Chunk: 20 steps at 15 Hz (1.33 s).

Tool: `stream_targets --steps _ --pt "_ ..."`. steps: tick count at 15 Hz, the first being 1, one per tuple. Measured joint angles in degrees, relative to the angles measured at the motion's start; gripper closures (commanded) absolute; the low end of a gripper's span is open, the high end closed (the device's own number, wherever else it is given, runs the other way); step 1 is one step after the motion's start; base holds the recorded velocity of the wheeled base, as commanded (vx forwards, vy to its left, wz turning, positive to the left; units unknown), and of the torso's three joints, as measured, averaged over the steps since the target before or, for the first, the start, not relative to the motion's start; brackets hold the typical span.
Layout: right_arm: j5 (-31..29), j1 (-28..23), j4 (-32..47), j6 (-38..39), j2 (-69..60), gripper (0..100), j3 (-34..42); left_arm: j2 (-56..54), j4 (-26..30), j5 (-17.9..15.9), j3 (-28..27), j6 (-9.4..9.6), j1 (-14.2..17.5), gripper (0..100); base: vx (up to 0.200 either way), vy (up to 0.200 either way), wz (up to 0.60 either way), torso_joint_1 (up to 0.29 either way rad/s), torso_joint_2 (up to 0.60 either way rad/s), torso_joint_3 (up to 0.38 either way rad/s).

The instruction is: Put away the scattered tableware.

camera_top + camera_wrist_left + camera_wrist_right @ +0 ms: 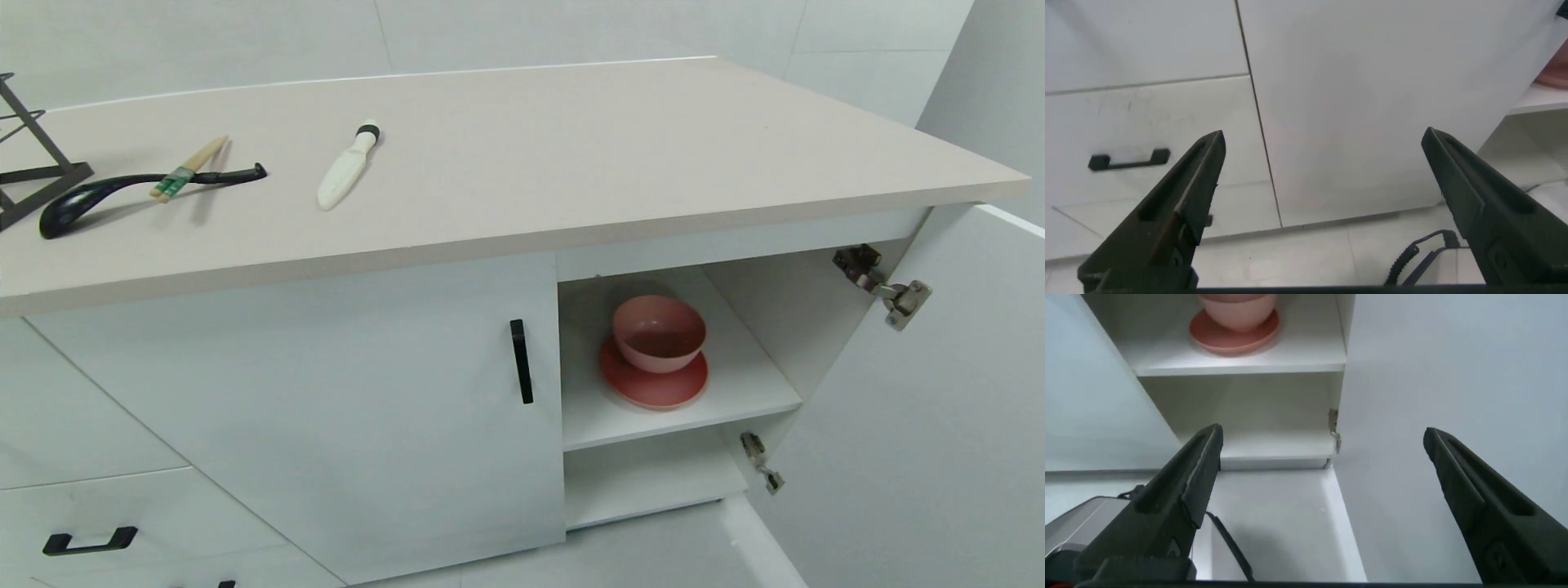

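Observation:
A pink bowl (659, 332) stands on a red plate (653, 385) on the upper shelf of the open cabinet; the bowl (1236, 307) and plate (1234, 332) also show in the right wrist view. On the countertop lie a black ladle (106, 194), a pair of chopsticks (188, 169) across it, and a white knife (347, 166). My left gripper (1323, 155) is open, low in front of the shut cabinet door. My right gripper (1323, 449) is open, low before the open compartment, holding nothing.
The cabinet's right door (939, 392) is swung open, hinges (882, 284) exposed. The left door (326, 408) with a black handle (521, 361) is shut. Drawers (1127, 155) with black handles sit to the left. A dark metal rack (33, 155) stands at the counter's left edge.

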Motion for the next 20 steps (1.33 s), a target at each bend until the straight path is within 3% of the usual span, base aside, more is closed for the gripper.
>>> stream_targets --steps 10,12,16,20 --pt "-0.1 -0.1 0.1 0.4 0.0 0 0.0 0.0 -0.1 0.5 0.0 0.13 0.0 0 -0.200 0.000 0.00 0.001 0.01 0.001" --pt "-0.1 -0.1 0.1 0.4 0.0 0 0.0 0.0 -0.1 0.5 0.0 0.40 0.0 0 -0.200 -0.200 0.00 0.005 0.00 0.002" --pt "-0.1 -0.1 0.1 0.5 0.0 0 0.0 0.0 0.0 0.5 0.0 2.52 0.0 0 0.000 -0.200 0.00 0.006 0.00 0.006" --pt "-0.1 -0.1 0.1 0.5 0.1 0 0.0 0.0 0.0 0.5 0.0 2.58 0.0 0 0.000 -0.200 0.00 0.000 0.00 0.004"
